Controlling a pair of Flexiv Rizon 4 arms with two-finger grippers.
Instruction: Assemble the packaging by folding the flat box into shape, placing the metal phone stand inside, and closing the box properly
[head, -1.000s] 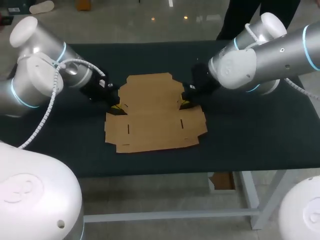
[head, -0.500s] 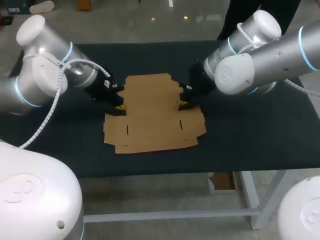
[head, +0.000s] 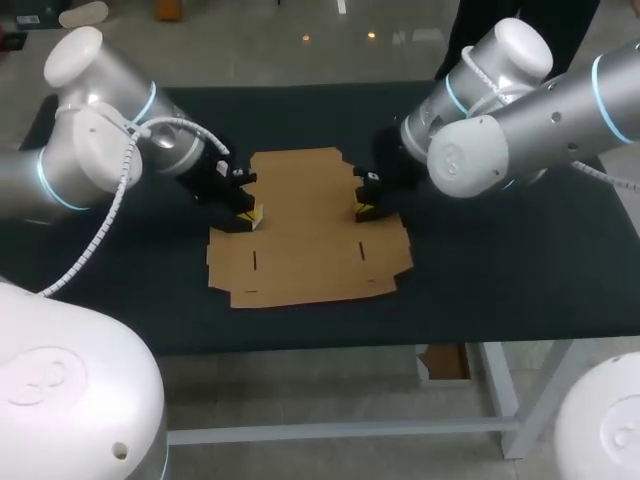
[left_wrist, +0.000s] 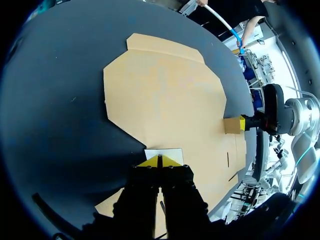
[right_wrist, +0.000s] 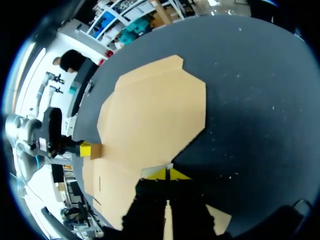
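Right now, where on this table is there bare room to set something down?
Bare table runs between the flat box and the front edge, widest at the right; a narrow strip lies behind the box. Crowded at its sides, where the left gripper and right gripper pinch it.

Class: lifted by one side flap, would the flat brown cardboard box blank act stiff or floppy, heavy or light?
Probably light: the flat brown cardboard box blank lies thin and flush on the dark table. Likely hinges at creases: flaps stand raised at the left pincer and right pincer; the rest lies flat.
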